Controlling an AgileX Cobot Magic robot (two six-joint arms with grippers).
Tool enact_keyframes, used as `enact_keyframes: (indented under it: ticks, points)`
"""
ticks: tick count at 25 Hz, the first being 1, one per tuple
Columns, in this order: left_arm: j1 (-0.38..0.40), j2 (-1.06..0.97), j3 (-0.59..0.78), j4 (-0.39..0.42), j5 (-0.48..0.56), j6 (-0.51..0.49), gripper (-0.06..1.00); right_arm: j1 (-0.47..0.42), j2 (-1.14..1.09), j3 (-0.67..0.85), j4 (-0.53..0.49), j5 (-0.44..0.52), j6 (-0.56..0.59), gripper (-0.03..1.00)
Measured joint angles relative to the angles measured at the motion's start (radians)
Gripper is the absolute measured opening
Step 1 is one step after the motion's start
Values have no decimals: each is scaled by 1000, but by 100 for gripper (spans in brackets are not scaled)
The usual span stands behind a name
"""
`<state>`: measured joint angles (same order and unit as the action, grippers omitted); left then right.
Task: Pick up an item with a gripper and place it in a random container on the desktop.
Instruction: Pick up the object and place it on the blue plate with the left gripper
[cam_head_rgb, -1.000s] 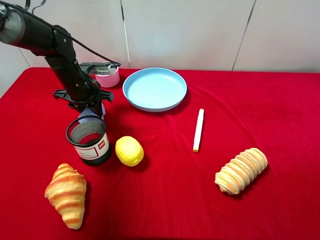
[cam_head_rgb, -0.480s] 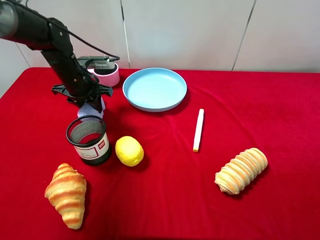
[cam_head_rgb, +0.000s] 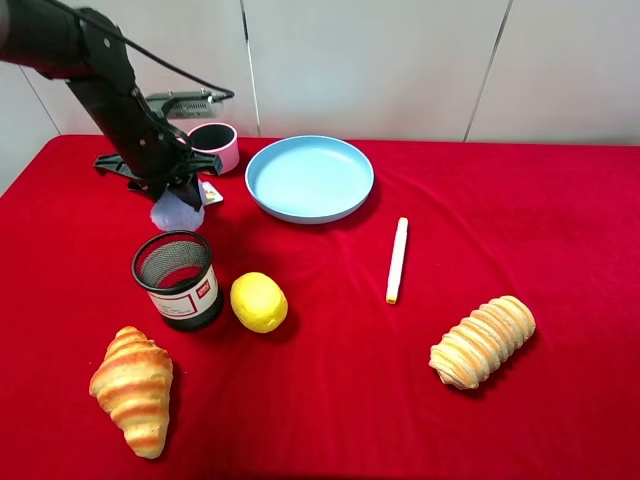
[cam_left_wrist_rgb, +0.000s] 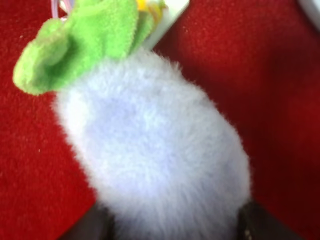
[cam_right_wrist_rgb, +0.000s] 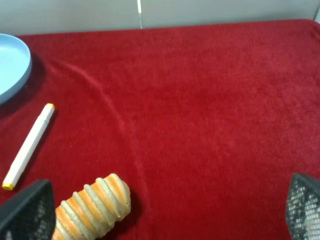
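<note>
- The left gripper (cam_head_rgb: 180, 196) has risen from its low spot just behind the mesh cup (cam_head_rgb: 178, 280) a second ago, drifting toward 12 o'clock in the high view.
- The plush ball (cam_left_wrist_rgb: 155, 150) has come up with it. It now hangs off the desktop (cam_head_rgb: 500, 230), at 12 o'clock from the cup, with its white tag (cam_head_rgb: 210, 192) dangling.
- I judge the pick done. What remains is the carry to the blue plate (cam_head_rgb: 310, 180), which lies at 3 o'clock from the ball.
- The left arm slopes down from 10 o'clock with its wrist pitched downward, and its fingers are clamped on the ball's upper end.
- The right gripper (cam_right_wrist_rgb: 165, 210) is out of the high view, its fingers spread wide and empty.
</note>
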<state>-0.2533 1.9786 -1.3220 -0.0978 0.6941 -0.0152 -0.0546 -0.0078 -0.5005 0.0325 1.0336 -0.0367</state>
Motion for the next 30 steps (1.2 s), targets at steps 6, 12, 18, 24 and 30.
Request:
enact_keyframes:
  ticks: [6, 12, 18, 24, 30]
  points:
    - [-15, -10, -105, 11, 125, -22, 38, 0, 0, 0, 0, 0, 0, 69]
    - [-88, -10, -235, 98, 188, -124, 38, 0, 0, 0, 0, 0, 0, 69]
    - [-160, -10, -334, 163, 201, -209, 38, 0, 0, 0, 0, 0, 0, 69]
    - [-201, -8, -383, 168, 198, -249, 38, 0, 0, 0, 0, 0, 0, 69]
    - [-245, 61, -470, 170, 196, -254, 38, 0, 0, 0, 0, 0, 0, 69]
